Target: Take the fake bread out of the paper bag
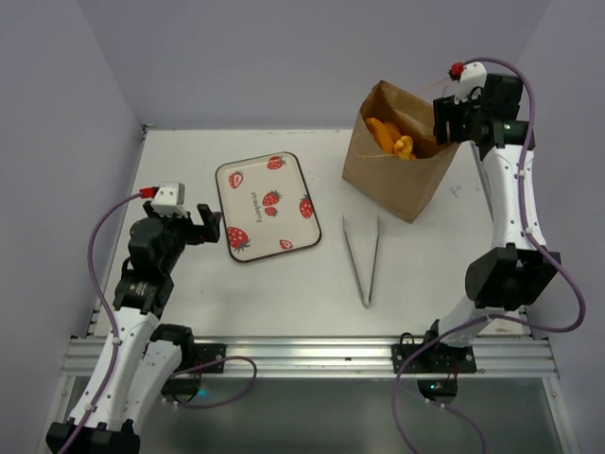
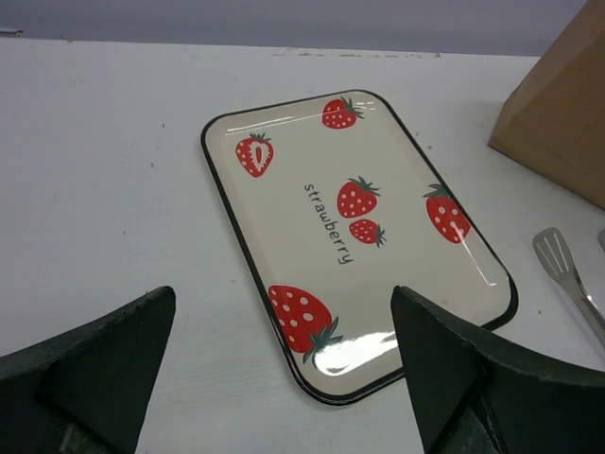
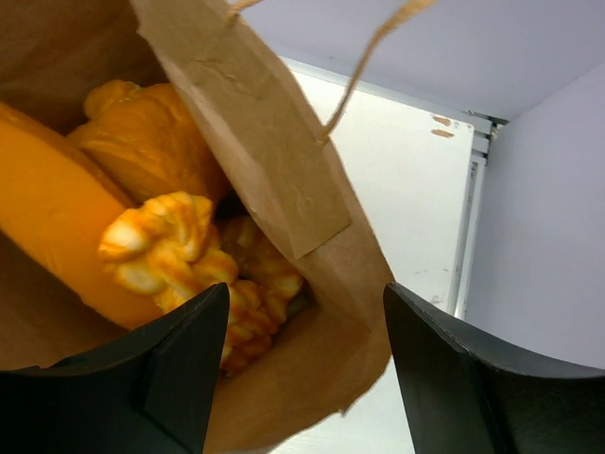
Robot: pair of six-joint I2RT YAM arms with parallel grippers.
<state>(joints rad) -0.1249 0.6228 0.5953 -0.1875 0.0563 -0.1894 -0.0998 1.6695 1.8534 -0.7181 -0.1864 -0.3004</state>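
Observation:
The brown paper bag (image 1: 397,165) stands open at the back right of the table, with orange fake bread (image 1: 389,135) showing in its mouth. In the right wrist view the bag's rim (image 3: 284,180) sits between the open jaws, with a braided loaf (image 3: 180,255), a croissant (image 3: 142,132) and a long orange piece (image 3: 47,208) inside. My right gripper (image 1: 442,121) is open and empty, just above the bag's right rim (image 3: 307,355). My left gripper (image 1: 210,227) is open and empty, high over the table at the tray's near left corner (image 2: 284,378).
A white tray (image 1: 267,205) printed with red strawberries lies left of centre, also in the left wrist view (image 2: 350,236). Silver tongs (image 1: 363,260) lie in front of the bag; one tip shows in the left wrist view (image 2: 558,260). Walls close the back and sides.

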